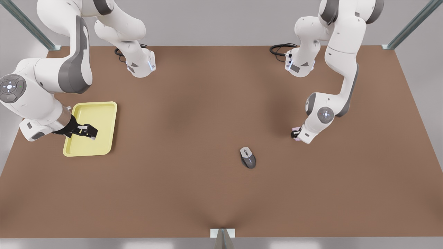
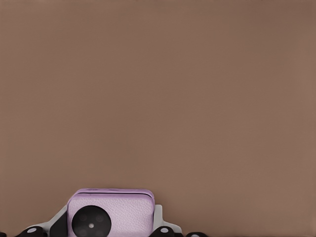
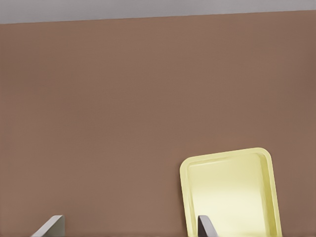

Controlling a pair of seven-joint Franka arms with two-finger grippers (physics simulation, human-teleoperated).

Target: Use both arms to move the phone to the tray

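Left claw (image 1: 295, 133) at right of the front view, closed around pink phone (image 2: 109, 213) just above brown bench (image 1: 207, 121). Right claw (image 1: 89, 133) at left, fingers spread apart, holding nothing, over yellow tray (image 1: 104, 114). Grey mouse (image 1: 247, 157) lower centre.

the left gripper (image 1: 295, 134) is low over the table (image 1: 207, 193) at the front view's right, closed on the phone (image 2: 111, 213) between its fingers. the mouse (image 1: 247, 157) lies on the table near that gripper, toward the front view's left and nearer the camera. well apart, at the front view's left, the right gripper (image 1: 90, 133) hangs over the tray (image 1: 104, 145), fingers spread, with the tray on the table beneath it.
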